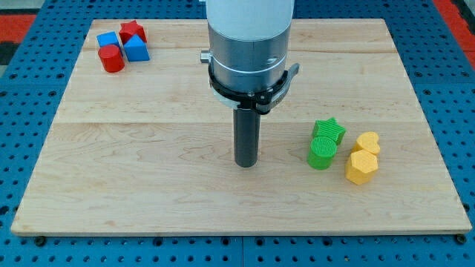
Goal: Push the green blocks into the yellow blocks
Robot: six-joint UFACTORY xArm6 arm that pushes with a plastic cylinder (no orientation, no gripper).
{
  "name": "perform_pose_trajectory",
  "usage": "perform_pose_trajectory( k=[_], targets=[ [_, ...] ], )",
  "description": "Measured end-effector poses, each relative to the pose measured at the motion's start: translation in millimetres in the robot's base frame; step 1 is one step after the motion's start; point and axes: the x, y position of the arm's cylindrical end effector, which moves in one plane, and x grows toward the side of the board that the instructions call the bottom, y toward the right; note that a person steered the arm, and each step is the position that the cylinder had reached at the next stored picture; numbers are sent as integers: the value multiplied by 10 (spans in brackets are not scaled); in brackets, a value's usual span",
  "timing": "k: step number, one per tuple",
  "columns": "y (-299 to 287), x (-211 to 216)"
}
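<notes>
A green star block point(329, 130) and a green cylinder point(322, 152) sit together at the view's right of the wooden board point(148, 148), the cylinder just below the star. A yellow heart-shaped block point(367, 142) and a yellow hexagonal block point(361, 167) lie right of them, with a small gap between the cylinder and the hexagon. My tip point(246, 164) rests on the board about a hundred pixels left of the green cylinder, touching no block.
At the view's top left a cluster holds a red star point(133, 31), a blue cube point(107, 40), a blue triangular block point(136, 50) and a red cylinder point(112, 58). A blue pegboard surface point(30, 89) surrounds the board.
</notes>
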Motion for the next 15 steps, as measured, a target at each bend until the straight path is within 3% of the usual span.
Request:
perform_pose_trajectory(
  k=[5,7,9,12,15],
  targets=[
    [205,102],
    [627,-364],
    [928,-68],
    [558,-416],
    [1259,-600]
  ],
)
